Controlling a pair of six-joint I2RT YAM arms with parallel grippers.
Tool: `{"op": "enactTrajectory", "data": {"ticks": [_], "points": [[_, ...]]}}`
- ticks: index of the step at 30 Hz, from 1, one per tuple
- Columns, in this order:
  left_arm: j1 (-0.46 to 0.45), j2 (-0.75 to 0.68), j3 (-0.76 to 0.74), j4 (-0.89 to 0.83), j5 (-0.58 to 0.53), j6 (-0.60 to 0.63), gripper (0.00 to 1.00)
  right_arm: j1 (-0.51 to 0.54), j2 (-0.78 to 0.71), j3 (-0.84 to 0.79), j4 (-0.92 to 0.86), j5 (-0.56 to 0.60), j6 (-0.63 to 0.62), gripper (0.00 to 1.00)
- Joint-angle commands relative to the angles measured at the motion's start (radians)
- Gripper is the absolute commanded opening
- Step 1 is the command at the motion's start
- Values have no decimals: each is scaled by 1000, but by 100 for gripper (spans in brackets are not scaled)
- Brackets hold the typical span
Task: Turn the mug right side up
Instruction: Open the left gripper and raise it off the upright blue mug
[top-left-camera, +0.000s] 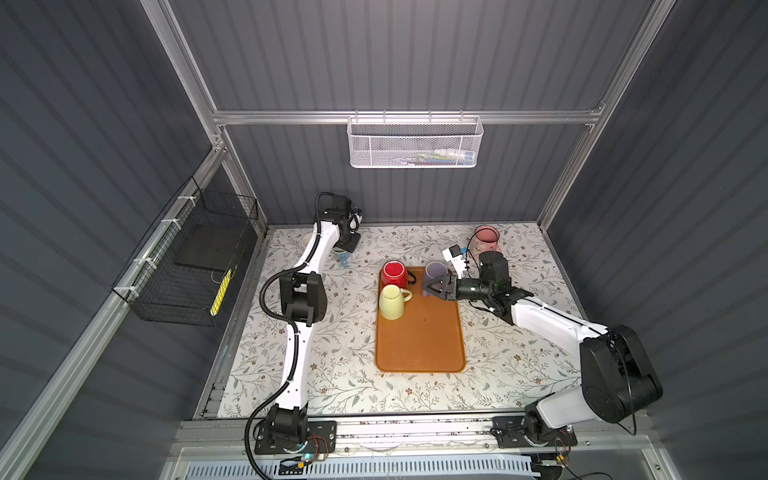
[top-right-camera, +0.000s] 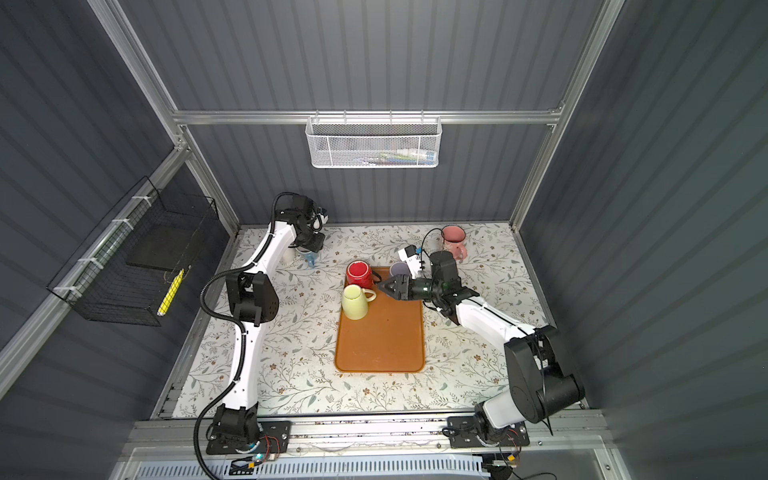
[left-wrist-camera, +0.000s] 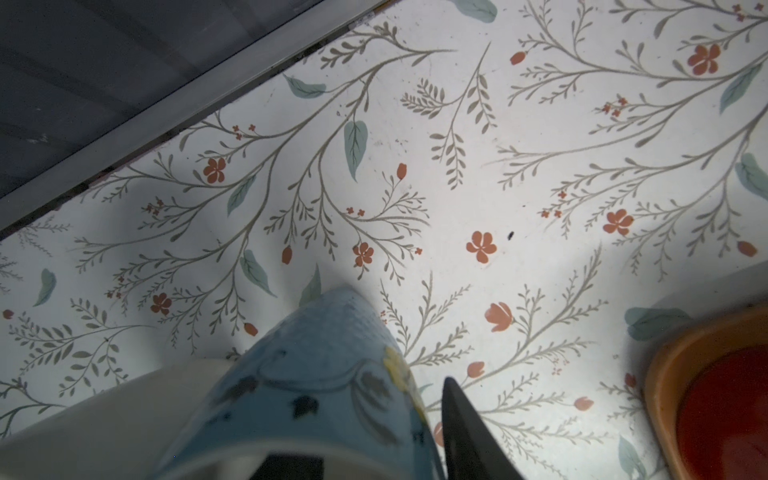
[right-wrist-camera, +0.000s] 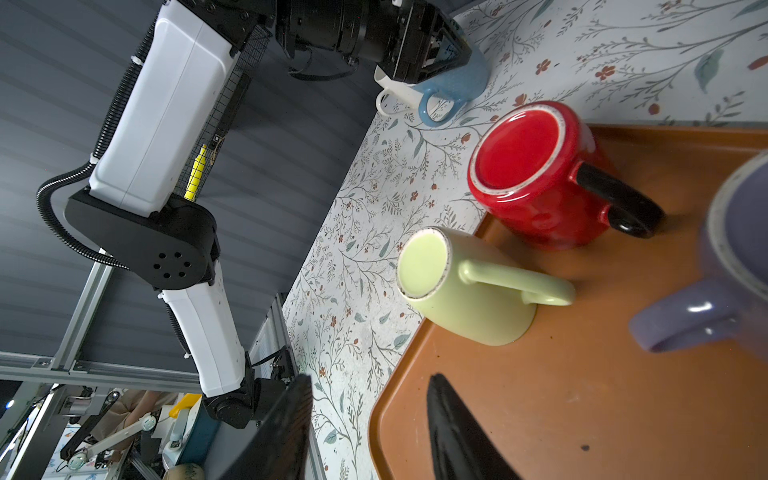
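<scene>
A blue mug stands upright on the table at the back left. My left gripper is open over its rim, with one finger inside and the other finger just outside the wall. On the orange tray, a red mug and a pale yellow mug stand upside down. A purple mug is beside them; I cannot tell which end is up. My right gripper hovers open and empty by the purple mug.
A white mug sits to the left of the blue one, close to the left wall. A pink mug stands upright at the back right. A black wire basket hangs on the left wall and a white mesh basket on the back wall.
</scene>
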Motion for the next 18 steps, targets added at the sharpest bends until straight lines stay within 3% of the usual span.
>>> {"op": "enactTrajectory", "data": {"ticks": [1, 12, 18], "points": [[8, 7, 27, 4, -8, 30, 45, 5, 16, -4, 10, -5, 1, 47], [8, -3, 24, 12, -12, 42, 45, 5, 22, -1, 10, -7, 1, 47], [3, -78, -21, 43, 14, 41, 46, 7, 28, 14, -36, 8, -35, 47]]}}
